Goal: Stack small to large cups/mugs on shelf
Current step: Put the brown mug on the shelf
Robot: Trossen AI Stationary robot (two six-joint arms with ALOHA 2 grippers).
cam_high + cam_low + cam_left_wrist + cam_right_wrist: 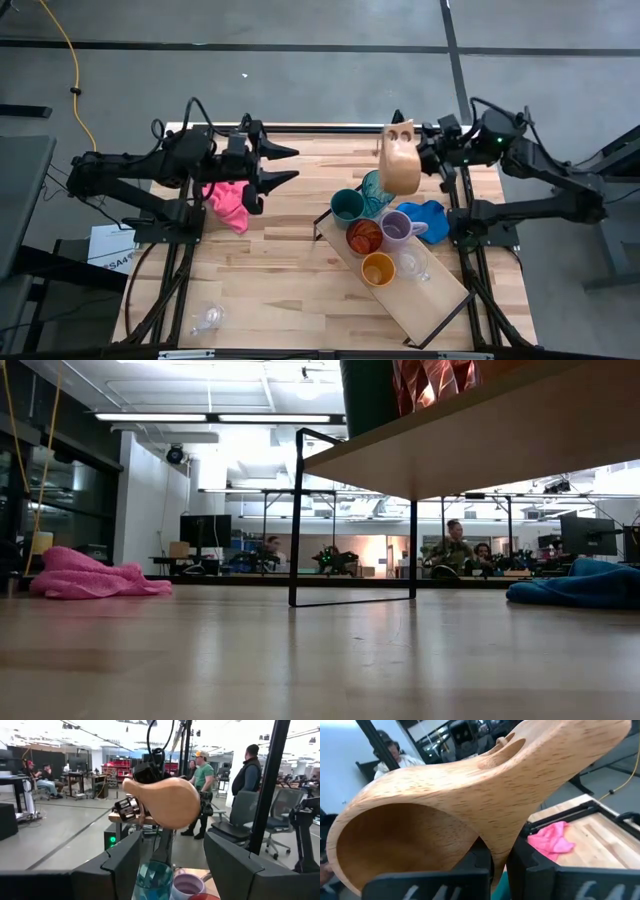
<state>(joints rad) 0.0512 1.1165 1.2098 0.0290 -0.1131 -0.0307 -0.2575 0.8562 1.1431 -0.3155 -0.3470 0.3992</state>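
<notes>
Pinching the tan wooden mug [401, 158] by its rim in the closed right gripper [428, 158], lifted clear above the light-wood shelf [425, 300] beneath for placing, left gripper [285, 166] parked open opposite.

Bright open workshop: grey concrete floor [300, 90], ceiling strip lights [215, 417], office chairs [235, 817], distant desks.
</notes>
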